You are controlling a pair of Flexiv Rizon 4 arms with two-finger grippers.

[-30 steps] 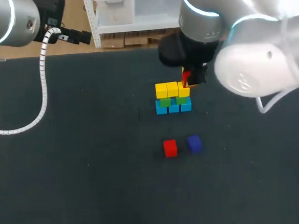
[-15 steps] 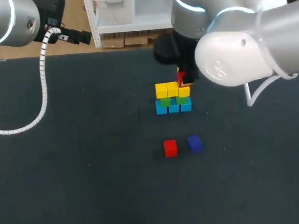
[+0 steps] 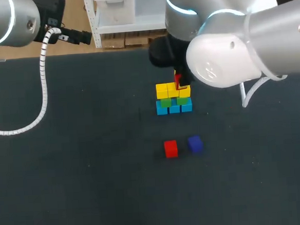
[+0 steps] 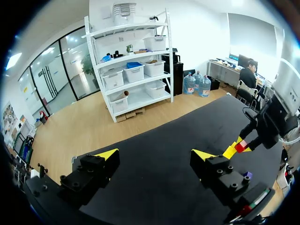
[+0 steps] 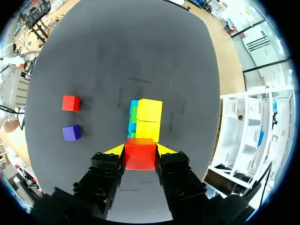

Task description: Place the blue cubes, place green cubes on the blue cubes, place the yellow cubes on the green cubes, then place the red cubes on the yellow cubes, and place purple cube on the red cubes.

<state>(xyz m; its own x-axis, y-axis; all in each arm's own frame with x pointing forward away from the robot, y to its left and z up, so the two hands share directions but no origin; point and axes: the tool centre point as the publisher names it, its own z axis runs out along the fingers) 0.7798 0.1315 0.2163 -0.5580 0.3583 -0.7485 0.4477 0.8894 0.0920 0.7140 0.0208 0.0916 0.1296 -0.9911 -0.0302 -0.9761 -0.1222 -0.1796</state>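
Table (image 3: 67, 175): blue cubes (image 3: 174, 108), red cube (image 3: 170, 148), purple cube (image 3: 195, 144)

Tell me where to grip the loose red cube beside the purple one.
I'd come from above and close on the near and far faces of the loose red cube: it sits flat, those faces are free, and the purple cube flanks one side.

We hold a red cube (image 5: 139, 158) just above the blue-green-yellow stack (image 3: 173, 98); a loose red cube (image 3: 170, 148) and purple cube (image 3: 195, 144) lie near it.
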